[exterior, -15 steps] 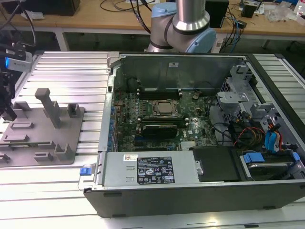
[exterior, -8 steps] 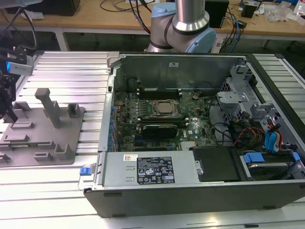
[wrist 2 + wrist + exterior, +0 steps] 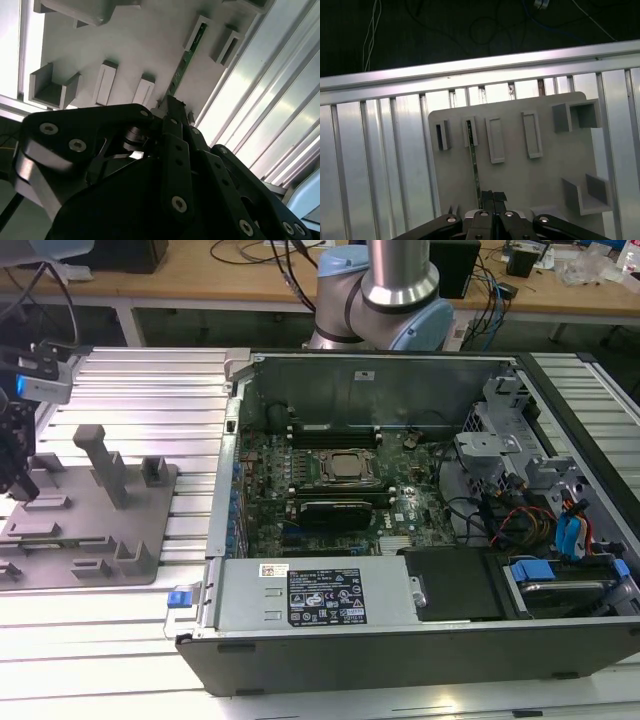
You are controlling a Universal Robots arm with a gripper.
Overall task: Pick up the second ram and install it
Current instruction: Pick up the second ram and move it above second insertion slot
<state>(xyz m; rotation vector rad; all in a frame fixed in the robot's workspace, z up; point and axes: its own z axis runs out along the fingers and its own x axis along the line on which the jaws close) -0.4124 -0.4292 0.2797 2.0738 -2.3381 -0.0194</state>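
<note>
Pincer (image 3: 493,196) in both wrist views (image 3: 172,106): fingers pressed together, nothing seen between them. It hangs some way above the inner part of the grey holder plate (image 3: 520,190).

Second ram (image 3: 474,167): seen edge-on as a thin green strip, standing on its long edge on the plate. Far end is tucked into a small raised pocket (image 3: 470,132); near end runs up just beside the pincer tips. The second wrist view gives the same reading, with the green edge (image 3: 186,57) leading straight toward the tips. Contact or not, cannot tell.

Neighbouring pockets (image 3: 495,140) on the plate look empty.

Plate lies on the ribbed aluminium table (image 3: 380,165).

Exterior view: the pincer (image 3: 20,480) sits at that view's far left over the plate (image 3: 70,512), well apart from the open computer case (image 3: 400,640). Inside the case are the motherboard (image 3: 405,510), the processor socket (image 3: 347,468) and long black slot strips (image 3: 330,430) beside it. Whether any stick sits in them already, cannot tell.

Progress, as a judgement: early. The pincer is at the pick-up spot, but the ram is not gripped and not lifted. The carry across to the case and the seating in a slot are both undone
</note>
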